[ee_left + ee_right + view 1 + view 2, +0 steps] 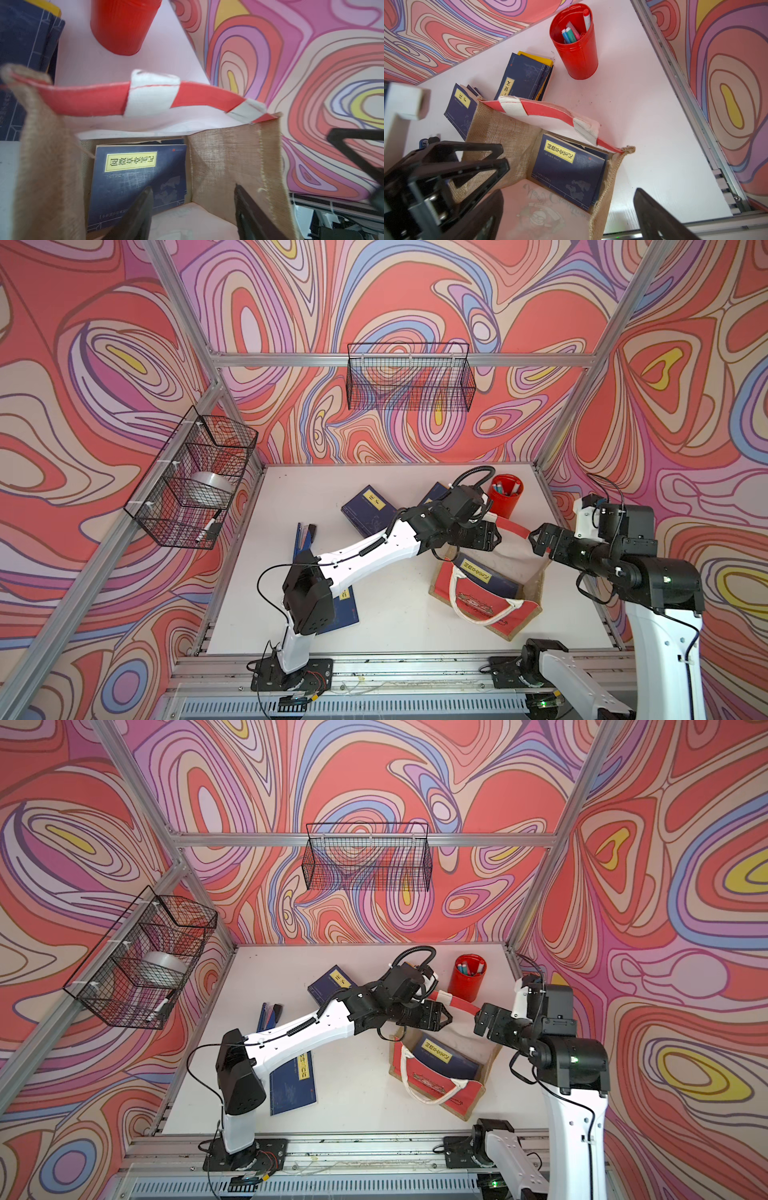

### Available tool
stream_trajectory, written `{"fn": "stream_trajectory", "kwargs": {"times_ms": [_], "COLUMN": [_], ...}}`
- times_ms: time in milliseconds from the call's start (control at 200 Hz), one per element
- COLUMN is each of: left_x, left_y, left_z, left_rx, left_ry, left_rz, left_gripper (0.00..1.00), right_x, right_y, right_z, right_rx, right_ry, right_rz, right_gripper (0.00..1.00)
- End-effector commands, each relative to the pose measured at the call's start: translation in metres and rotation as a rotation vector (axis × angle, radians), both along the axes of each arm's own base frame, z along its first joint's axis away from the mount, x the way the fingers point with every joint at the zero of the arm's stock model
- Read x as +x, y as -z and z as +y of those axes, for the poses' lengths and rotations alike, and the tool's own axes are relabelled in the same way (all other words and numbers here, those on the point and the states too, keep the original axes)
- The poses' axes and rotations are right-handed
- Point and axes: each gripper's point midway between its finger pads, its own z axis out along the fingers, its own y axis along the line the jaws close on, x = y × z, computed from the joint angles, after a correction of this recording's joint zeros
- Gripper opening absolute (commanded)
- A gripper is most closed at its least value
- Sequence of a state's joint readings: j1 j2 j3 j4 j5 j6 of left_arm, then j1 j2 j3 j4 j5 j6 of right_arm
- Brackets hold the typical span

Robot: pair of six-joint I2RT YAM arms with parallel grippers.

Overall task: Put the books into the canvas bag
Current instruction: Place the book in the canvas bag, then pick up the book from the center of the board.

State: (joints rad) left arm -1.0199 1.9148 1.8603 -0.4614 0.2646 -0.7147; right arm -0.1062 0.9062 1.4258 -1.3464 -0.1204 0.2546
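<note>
Navy book (566, 168) with the yellow label is down inside the bag (486, 605), label facing up. The right wrist view shows another dark edge poking out under it, so maybe two are in, but I can't swear to it. The bag stands upright on the right half of the surface (395, 626) with its mouth open.

Left tool (494, 537) hangs over the mouth, jaws apart with nothing between them. Right tool (533, 542) is near the rim on the right, spread wide and also empty.

By my count more than three are left out on the surface:
- middle book (370, 510), toward the back
- rear stack of books, behind the bag by the cup (505, 493)
- front book (291, 1081), partly under the left arm

I'd guess we're a third done, tops.
</note>
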Motion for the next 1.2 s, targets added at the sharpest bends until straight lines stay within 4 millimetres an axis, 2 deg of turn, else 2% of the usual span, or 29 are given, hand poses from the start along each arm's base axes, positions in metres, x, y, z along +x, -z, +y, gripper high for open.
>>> {"fn": "stream_trajectory", "kwargs": {"times_ms": [0,90,125,170,235,321,426,481,561,706,831,901,1057,1192], "left_x": [-0.001,0.009,0.013,0.019,0.027,0.034,0.034,0.029,0.021,0.005,-0.005,-0.008,-0.016,-0.028], "left_y": [-0.049,-0.07,-0.077,-0.079,-0.076,-0.057,-0.032,-0.017,0.002,0.031,0.06,0.08,0.122,0.155], "left_z": [0.023,0.061,0.078,0.104,0.142,0.197,0.268,0.297,0.328,0.371,0.402,0.41,0.419,0.435], "left_rx": [-0.069,-0.059,-0.048,-0.005,0.058,0.162,0.293,0.343,0.387,0.482,0.56,0.55,0.446,0.378], "left_ry": [0.001,-0.08,-0.118,-0.176,-0.258,-0.393,-0.583,-0.652,-0.722,-0.84,-0.919,-0.933,-0.961,-1.02], "left_rz": [-0.091,-0.143,-0.171,-0.187,-0.192,-0.18,-0.173,-0.151,-0.119,-0.094,-0.034,0.034,0.178,0.31], "left_gripper": [0.69,0.75,0.82,0.88,0.89,0.93,1.0,1.0,1.0,1.0,1.0,1.0,1.0,1.0], "right_x": [0.008,0.012,0.014,0.016,0.02,0.024,0.034,0.04,0.052,0.074,0.088,0.092,0.085,0.061], "right_y": [-0.003,-0.011,-0.012,-0.014,-0.017,-0.027,-0.038,-0.039,-0.035,-0.022,-0.01,-0.003,0.02,0.06], "right_z": [0.006,0.021,0.029,0.039,0.054,0.072,0.084,0.09,0.097,0.129,0.174,0.197,0.268,0.336], "right_rx": [0.017,0.049,0.077,0.115,0.184,0.272,0.343,0.371,0.376,0.331,0.296,0.286,0.272,0.236], "right_ry": [-0.042,-0.131,-0.177,-0.223,-0.289,-0.367,-0.42,-0.444,-0.46,-0.526,-0.621,-0.665,-0.799,-0.921], "right_rz": [-0.034,-0.079,-0.095,-0.108,-0.134,-0.188,-0.236,-0.241,-0.23,-0.185,-0.137,-0.116,-0.062,0.039], "right_gripper": [0.98,0.98,0.98,0.98,0.98,0.98,0.98,0.98,0.98,0.98,0.98,0.98,0.98,0.99]}}
